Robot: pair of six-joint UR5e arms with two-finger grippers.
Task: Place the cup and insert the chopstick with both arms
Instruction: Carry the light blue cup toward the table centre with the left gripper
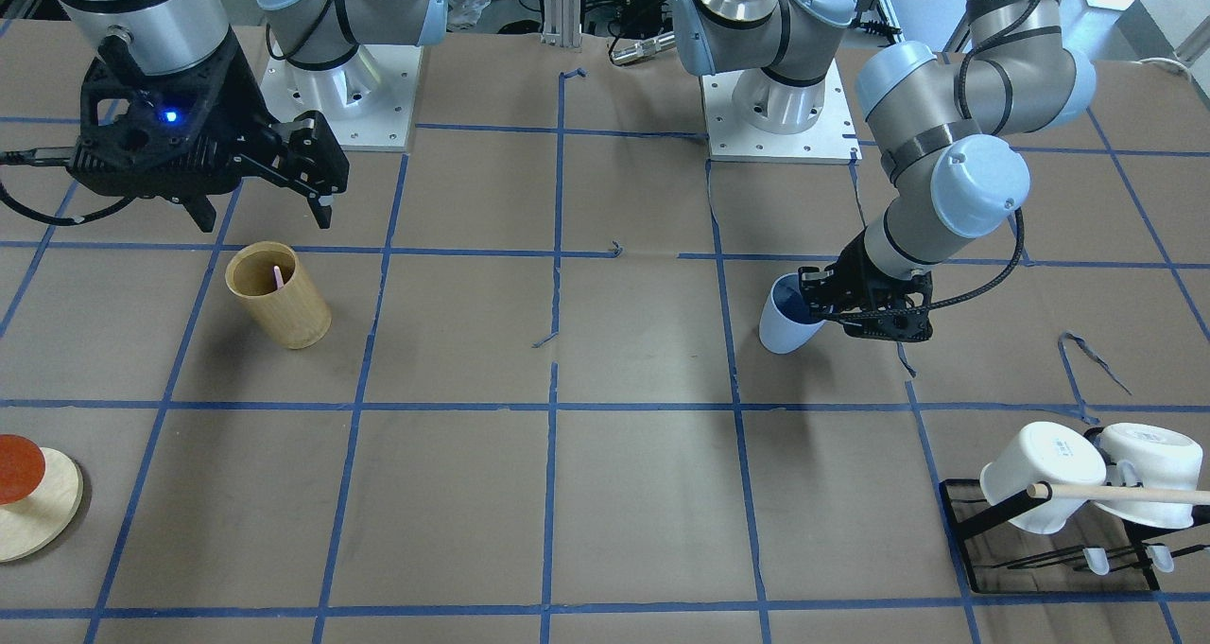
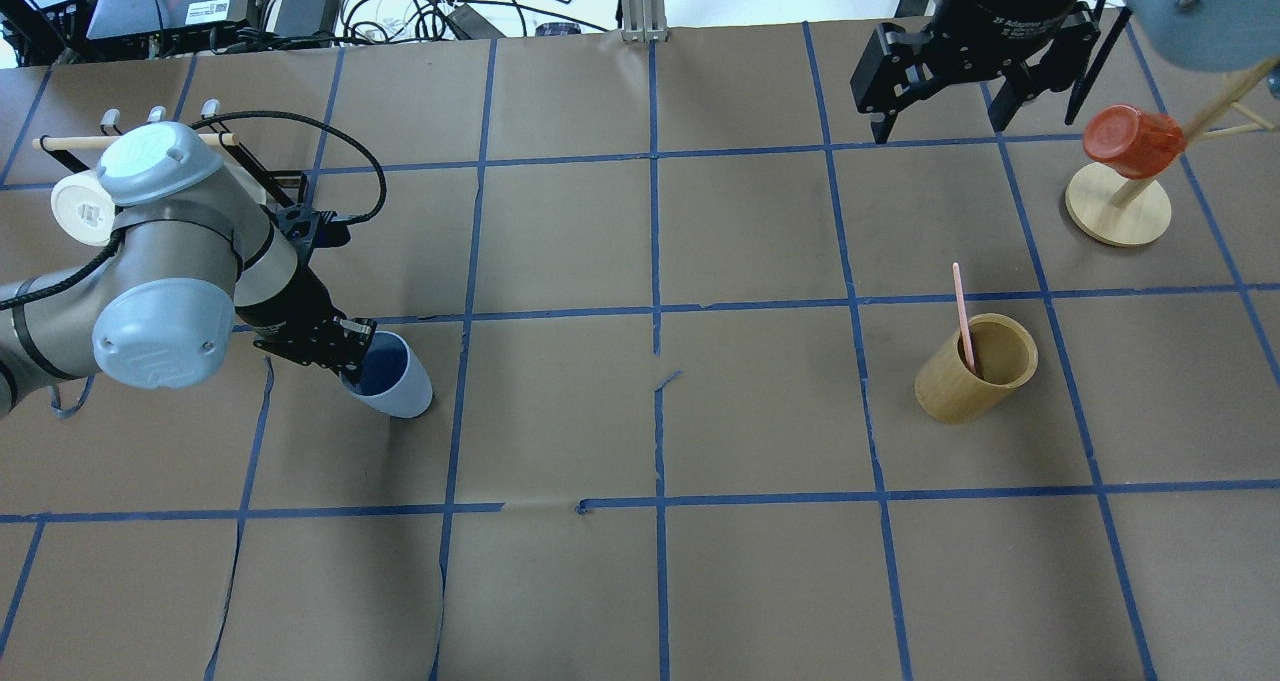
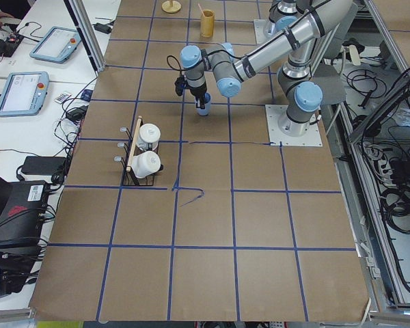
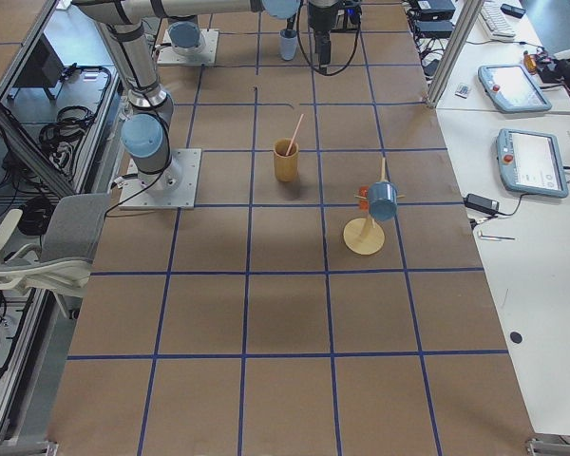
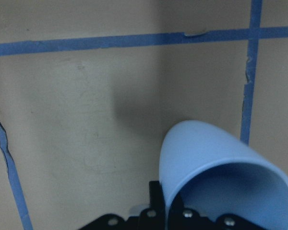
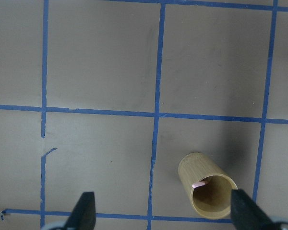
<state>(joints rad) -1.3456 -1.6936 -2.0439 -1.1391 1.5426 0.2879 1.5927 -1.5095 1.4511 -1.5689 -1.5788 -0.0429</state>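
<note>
My left gripper (image 2: 352,354) is shut on the rim of the light-blue cup (image 2: 395,381), one finger inside and one outside. The cup stands upright on the table left of centre. It also shows in the front view (image 1: 786,327) and fills the lower right corner of the left wrist view (image 5: 216,167). A pale-pink chopstick (image 2: 962,311) leans in a tan bamboo cylinder (image 2: 975,371) on the right side. My right gripper (image 2: 945,111) is open and empty, high above the table beyond the cylinder. In the right wrist view its spread fingertips (image 6: 84,211) frame the cylinder (image 6: 206,189) and the chopstick tip (image 6: 199,183).
A black rack (image 1: 974,521) with two white mugs (image 1: 1040,478) and a wooden dowel stands beside the left arm. A red cup (image 2: 1130,141) hangs on a wooden stand (image 2: 1117,206) at the far right. Blue tape lines cross the brown table.
</note>
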